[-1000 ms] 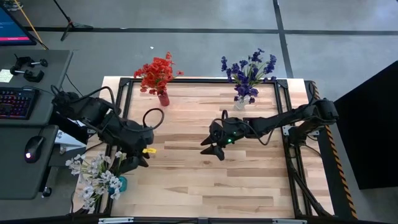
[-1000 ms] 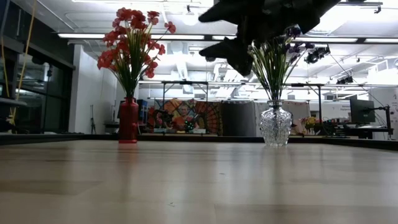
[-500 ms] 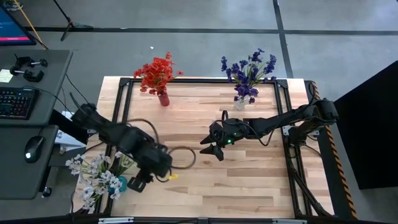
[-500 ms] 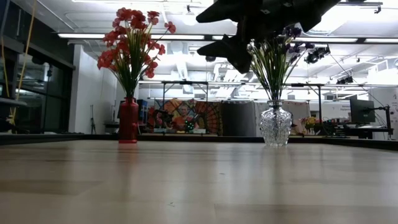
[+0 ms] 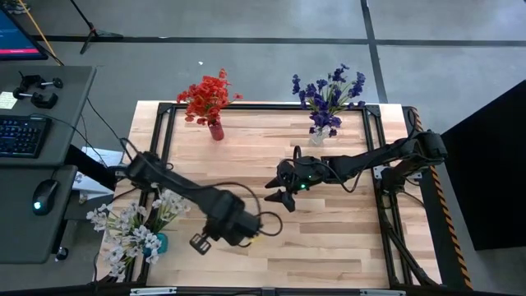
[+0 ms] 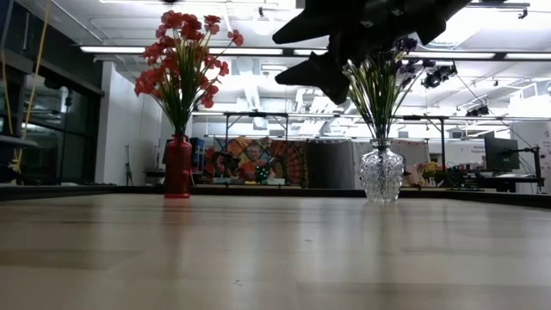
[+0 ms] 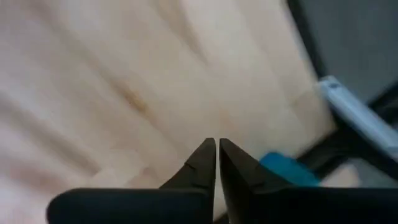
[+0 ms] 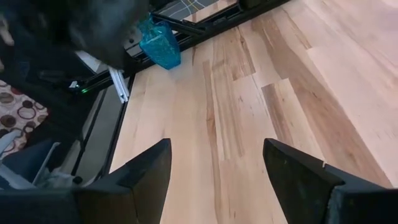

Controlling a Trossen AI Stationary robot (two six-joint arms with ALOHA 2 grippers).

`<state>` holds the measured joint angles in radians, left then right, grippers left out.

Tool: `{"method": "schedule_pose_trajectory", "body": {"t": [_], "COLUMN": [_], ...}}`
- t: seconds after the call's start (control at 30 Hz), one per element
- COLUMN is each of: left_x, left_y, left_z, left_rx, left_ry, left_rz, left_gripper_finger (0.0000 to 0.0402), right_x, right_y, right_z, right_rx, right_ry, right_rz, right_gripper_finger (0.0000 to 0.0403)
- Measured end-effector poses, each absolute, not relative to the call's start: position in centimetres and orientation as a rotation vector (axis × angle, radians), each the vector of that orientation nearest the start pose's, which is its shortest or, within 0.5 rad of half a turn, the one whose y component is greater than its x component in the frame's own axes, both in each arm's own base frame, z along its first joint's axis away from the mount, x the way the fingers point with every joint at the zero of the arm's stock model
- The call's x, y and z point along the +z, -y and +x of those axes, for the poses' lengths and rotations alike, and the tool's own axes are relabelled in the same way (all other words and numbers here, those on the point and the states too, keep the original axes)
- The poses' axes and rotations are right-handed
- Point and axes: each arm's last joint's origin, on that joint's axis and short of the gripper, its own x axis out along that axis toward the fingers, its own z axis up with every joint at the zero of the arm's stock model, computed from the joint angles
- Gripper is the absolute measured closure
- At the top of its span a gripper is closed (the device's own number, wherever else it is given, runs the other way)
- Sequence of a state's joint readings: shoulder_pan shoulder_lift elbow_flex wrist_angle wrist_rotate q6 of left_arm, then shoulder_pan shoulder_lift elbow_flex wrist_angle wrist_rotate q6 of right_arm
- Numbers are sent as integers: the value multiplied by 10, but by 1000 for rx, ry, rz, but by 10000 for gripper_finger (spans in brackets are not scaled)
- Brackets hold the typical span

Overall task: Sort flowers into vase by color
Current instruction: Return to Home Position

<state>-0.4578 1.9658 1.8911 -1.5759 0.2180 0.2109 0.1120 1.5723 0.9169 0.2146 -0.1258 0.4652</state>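
Red flowers [image 5: 207, 96] stand with their stems in a red vase [image 6: 178, 165] at the far left. Purple flowers [image 5: 329, 92] stand in a clear glass vase [image 6: 381, 172] at the far right. White flowers [image 5: 131, 228] stand in a blue vase [image 8: 158, 46] at the near left corner. My left gripper [image 7: 217, 149] is shut with nothing between its fingers and points down over bare wood, right of the white flowers [image 5: 241, 228]. My right gripper [image 8: 214, 163] hangs open over the table's middle [image 5: 278, 197], holding nothing.
A black metal frame [image 5: 271, 106] runs along the table's edges. A desk with a keyboard [image 5: 20, 136] and a mouse [image 5: 43, 196] stands left of the table. The wood [image 5: 329, 247] between the arms and the near edge is bare.
My left gripper has swung away from the white flowers toward the table's right and near edges, has sunk toward the wood and has rolled about its own line. The flowers and vases stand as before.
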Motion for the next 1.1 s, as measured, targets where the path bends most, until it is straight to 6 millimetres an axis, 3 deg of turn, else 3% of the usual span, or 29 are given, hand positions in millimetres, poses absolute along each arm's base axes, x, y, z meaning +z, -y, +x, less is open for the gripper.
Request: {"method": "schedule_pose_trajectory", "body": {"t": [0.13,0.3,0.47,0.6,0.77,0.87,1.0,1.1], "left_x": [276,247,212,203,216,210,189,180], "left_y": [166,172,179,177,166,150,125,119], "left_z": [336,347,358,361,350,332,309,298], "left_rx": [-905,-1047,-1046,-1019,-975,-886,-745,-673], "left_ry": [-1653,-1712,-1820,-1849,-1840,-1922,-2077,-2153], "left_rz": [65,-126,-292,-302,-220,-173,-287,-418], "left_gripper_finger": [390,397,392,383,323,266,195,161], "right_x": [224,219,215,215,215,216,217,218], "right_y": [-41,-41,-37,-31,-22,-18,-15,-15], "right_z": [336,333,331,332,332,333,334,335], "right_rx": [119,115,100,84,61,48,12,13], "right_ry": [-494,-545,-592,-589,-583,-572,-548,-532], "right_rz": [454,404,384,386,387,389,386,384], "right_gripper_finger": [160,160,160,160,160,160,160,160]}}
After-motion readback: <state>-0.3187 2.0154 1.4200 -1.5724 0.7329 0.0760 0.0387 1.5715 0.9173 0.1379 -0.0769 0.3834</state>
